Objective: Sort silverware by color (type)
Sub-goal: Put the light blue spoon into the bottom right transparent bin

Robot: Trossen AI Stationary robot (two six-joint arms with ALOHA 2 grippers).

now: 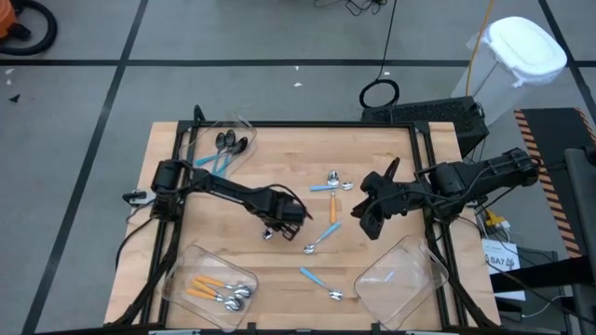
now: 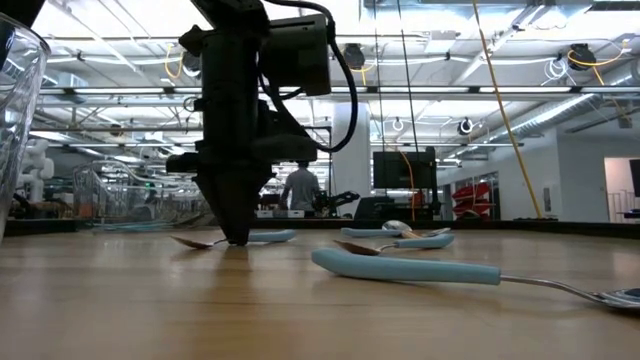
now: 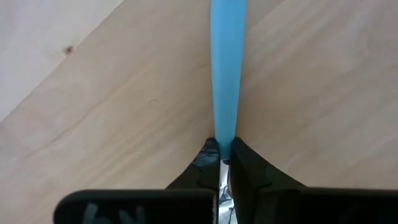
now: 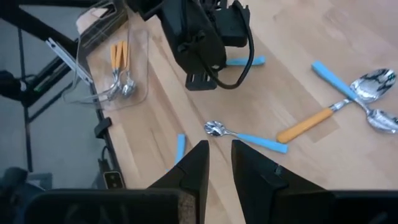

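My left gripper [image 1: 277, 229] stands at the table's middle, pointing straight down, shut on a spoon with a light-blue handle [image 3: 227, 62]. My right gripper [image 4: 219, 158] hangs raised over the table's right half, its fingers a little apart with nothing between them. Loose spoons lie flat on the wood: a blue-handled one [image 1: 332, 182], an orange-handled one [image 1: 333, 209], a blue-handled one [image 1: 321, 244] and another blue-handled one [image 1: 321, 284] near the front. My left gripper pinches the spoon between its two fingers where the blue handle's end [image 3: 224, 140] meets the metal neck. The fingers come from above and lie across the spoon. In the low view the spoon lies on the table, bowl [image 2: 190, 242] one side, handle [image 2: 272, 237] the other.
Three clear bins stand on the wooden table [image 1: 279, 158]: one at the far left [image 1: 244, 128] with dark-bowled blue spoons, one at the near left [image 1: 182, 265] with orange-handled spoons, one at the near right [image 1: 414, 256] holding a blue piece.
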